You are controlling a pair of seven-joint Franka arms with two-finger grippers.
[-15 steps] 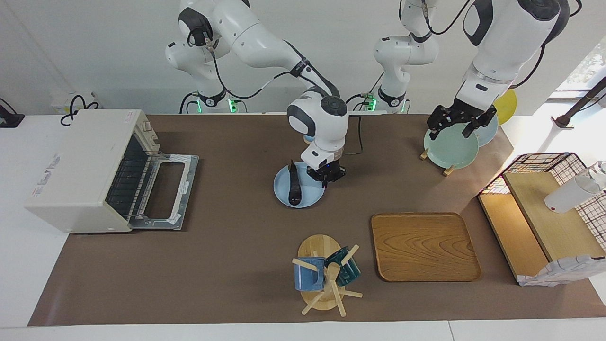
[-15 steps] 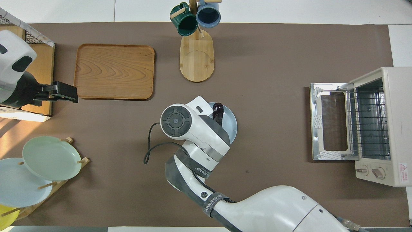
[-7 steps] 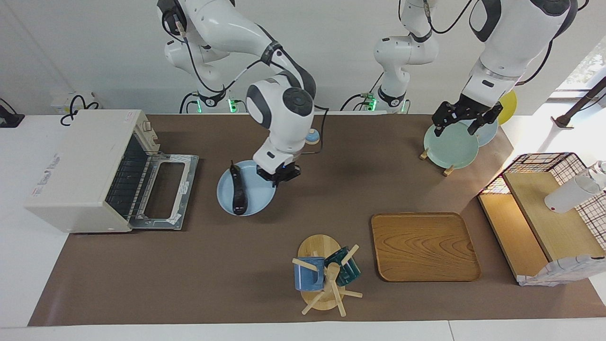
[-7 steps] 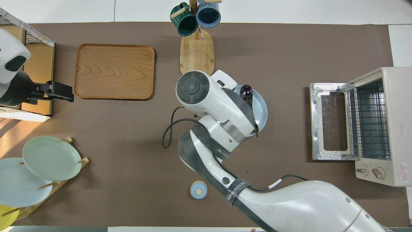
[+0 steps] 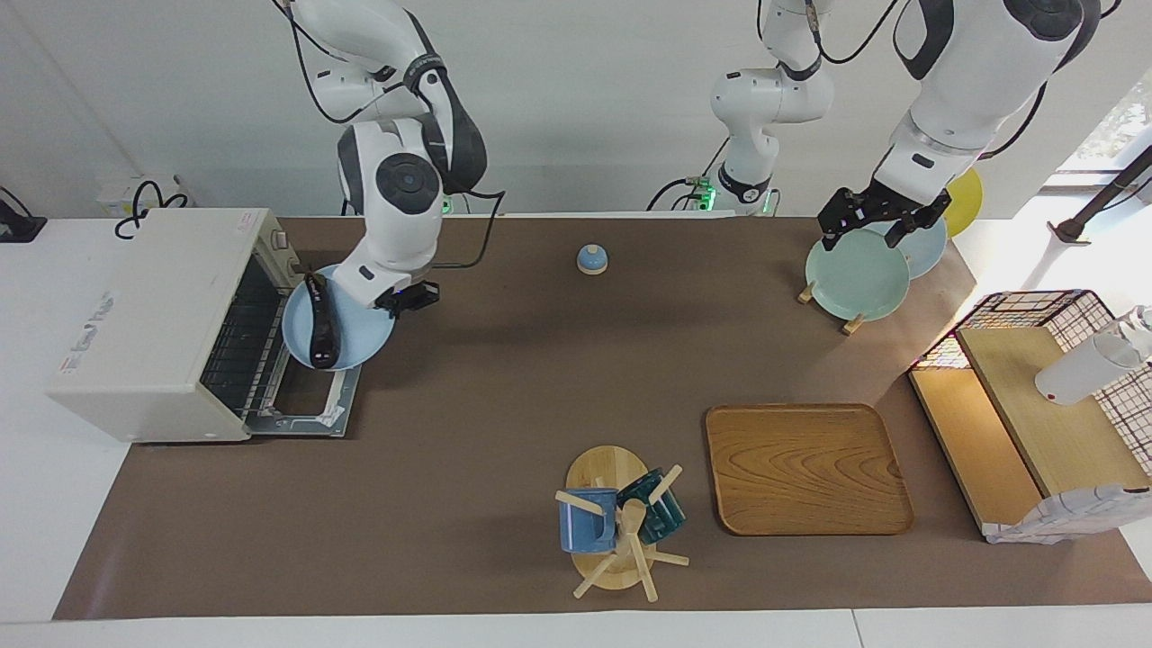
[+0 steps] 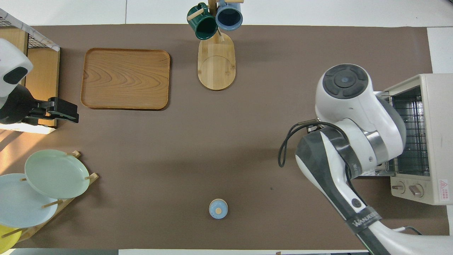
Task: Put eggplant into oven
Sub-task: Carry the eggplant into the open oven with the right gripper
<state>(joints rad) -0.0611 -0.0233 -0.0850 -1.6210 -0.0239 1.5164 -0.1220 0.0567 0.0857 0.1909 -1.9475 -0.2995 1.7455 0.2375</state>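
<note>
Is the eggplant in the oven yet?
Not yet. The eggplant lies on the blue plate that the right pincer holds over the oven's open door.

Dark purple-black eggplant [image 5: 319, 326], pale blue plate [image 5: 360, 337], off-white oven [image 5: 144, 315], brown table [image 5: 468, 450].

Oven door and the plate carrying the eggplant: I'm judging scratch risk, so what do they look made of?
Oven door: bright silvery frame, likely metal, around a see-through pane, likely glass. Plate: smooth, evenly pale blue, glossy; probably glazed ceramic, possibly melamine.
</note>
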